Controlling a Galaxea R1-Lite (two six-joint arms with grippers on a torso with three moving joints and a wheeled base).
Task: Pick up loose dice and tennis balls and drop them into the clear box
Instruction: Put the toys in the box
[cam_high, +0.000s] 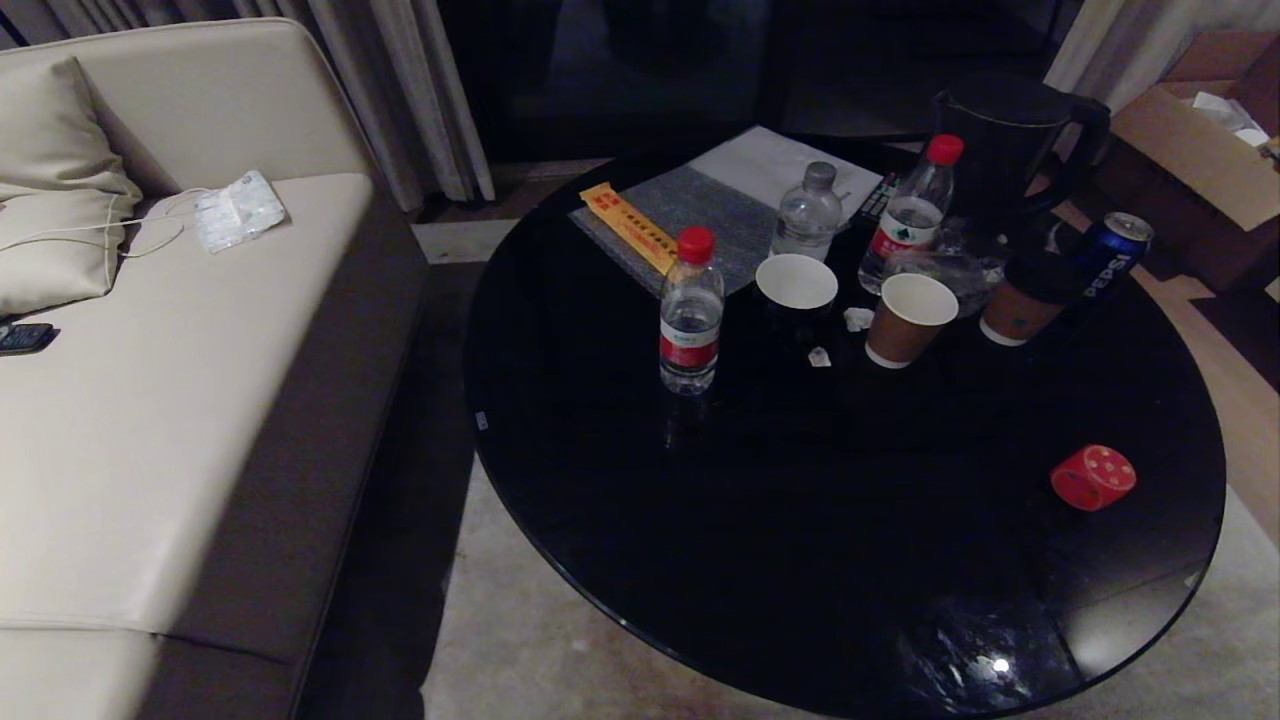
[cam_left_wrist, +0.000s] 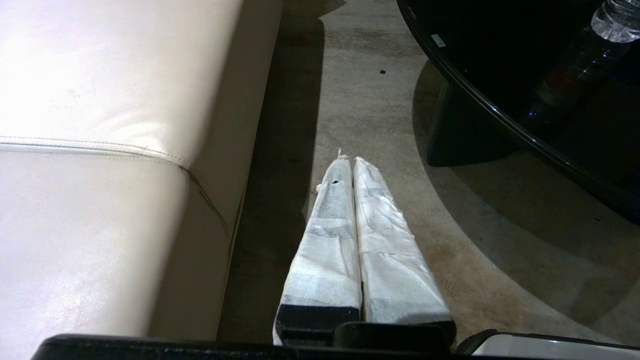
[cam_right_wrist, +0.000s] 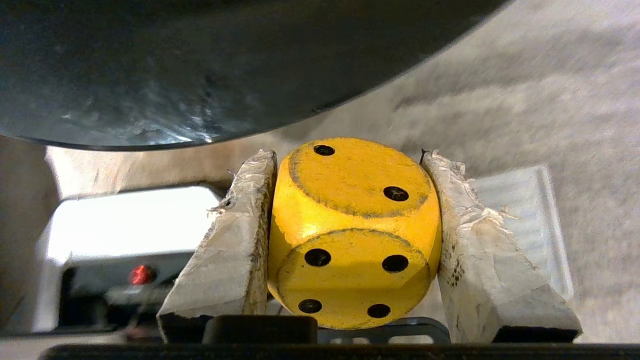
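One yellow die sits clamped in the right gripper at the right wrist frame's centre, so carrying is under way and the next move needs the unseen clear box; the red die, lower right on the black table, waits, while the left gripper is pressed together.

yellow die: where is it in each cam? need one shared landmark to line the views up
Head view: not in it; only a red die lies on the black round table.
Left wrist view: not in it; the left tool is shut, empty, over the floor.
Right wrist view: yellow die at centre, clamped in the right tool.
Shared landmark: the black round table's edge, in all three.
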